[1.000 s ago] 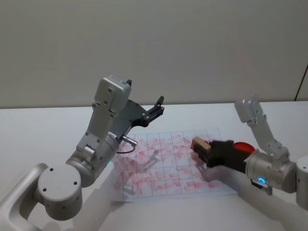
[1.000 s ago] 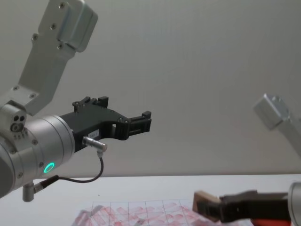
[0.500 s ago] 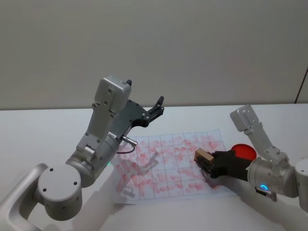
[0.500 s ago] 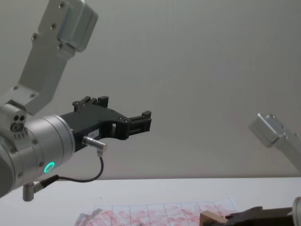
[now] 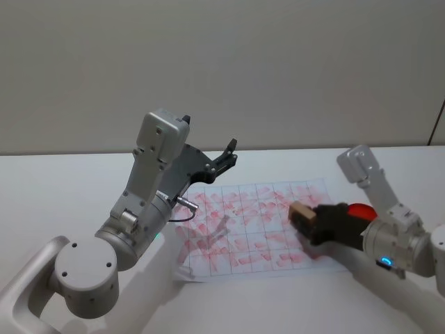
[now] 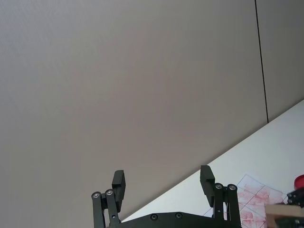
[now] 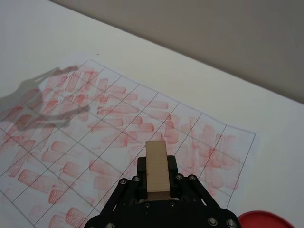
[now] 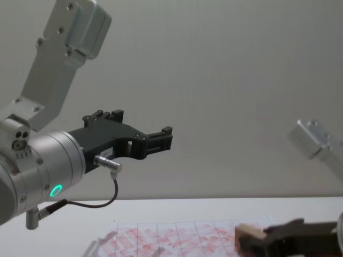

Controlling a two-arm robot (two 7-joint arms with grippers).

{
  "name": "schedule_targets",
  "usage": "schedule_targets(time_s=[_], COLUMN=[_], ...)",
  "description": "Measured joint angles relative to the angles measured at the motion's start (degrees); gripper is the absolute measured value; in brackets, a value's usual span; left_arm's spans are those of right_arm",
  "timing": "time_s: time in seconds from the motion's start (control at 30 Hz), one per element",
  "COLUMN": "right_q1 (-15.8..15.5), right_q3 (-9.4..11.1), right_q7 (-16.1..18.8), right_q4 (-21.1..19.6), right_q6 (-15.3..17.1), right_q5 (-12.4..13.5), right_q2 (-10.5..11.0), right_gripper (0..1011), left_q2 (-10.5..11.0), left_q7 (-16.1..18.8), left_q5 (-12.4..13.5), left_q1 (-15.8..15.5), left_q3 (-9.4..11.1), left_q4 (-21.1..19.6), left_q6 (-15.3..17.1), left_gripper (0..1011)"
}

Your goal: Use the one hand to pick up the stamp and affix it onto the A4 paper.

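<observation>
**Right gripper** [image 5: 311, 220]: black two-fingered unit on the slim silver arm, held low over the right part of the sheet. Its fingers [image 7: 172, 165] are drawn in narrow, one pressed to each long side of the stamp.

**Stamp** [image 7: 156, 165]: small light-brown wooden block clamped between the right fingers, with its far end projecting past the fingertips. Whether its underside touches the sheet cannot be told.

**A4 paper** [image 5: 236, 233]: white sheet ruled in a thin grid, the cells filled with pinkish-red rectangular marks. It lies flat on the table beneath and ahead of the right fingers. A grey shadow [image 7: 47, 99] falls on the part farthest from them.

**Red ink pad** [image 5: 357, 211]: flat round disc on the table, behind the right fingertips beside the gripper body and off the sheet.

**Left gripper** [image 6: 163, 183]: black unit on the large silver arm with the green light ring, raised well above the table. Its fingers [image 6: 118, 180] are spread wide with nothing between them. The sheet lies below and beyond the fingertips, and the stamp is well apart from them.

**Table** [image 5: 62, 188]: plain white surface.
</observation>
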Motion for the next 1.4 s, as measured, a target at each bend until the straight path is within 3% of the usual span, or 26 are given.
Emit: schedule_targets(time_s=[0.27,0.67,0.93,1.1,1.4], right_q1=[-0.2,-4.7,-8.6,-10.7,-12.2], right_q3=[0.9,3.2,4.7,5.6,6.2], right_q7=[-2.1,-10.4,-16.4,-20.0,-22.2], right_q4=[-2.3,-9.8,-14.0,-15.9,-16.5], right_q6=[-4.2,-9.8,-9.9,-8.4,-5.7], right_q5=[1.0,6.7,9.8,11.6,12.7], right_q2=[0.6,3.2,5.2,6.3,7.2], right_gripper=[219,219,219,219,219], left_q2=[0.0,0.0,0.0,0.0,0.0], left_q7=[0.0,0.0,0.0,0.0,0.0], left_q5=[0.0,0.0,0.0,0.0,0.0], left_q1=[0.0,0.0,0.0,0.0,0.0], left_q3=[0.0,0.0,0.0,0.0,0.0], left_q4=[0.0,0.0,0.0,0.0,0.0], left_q6=[0.0,0.0,0.0,0.0,0.0], left_gripper=[1001,1001,1001,1001,1001])
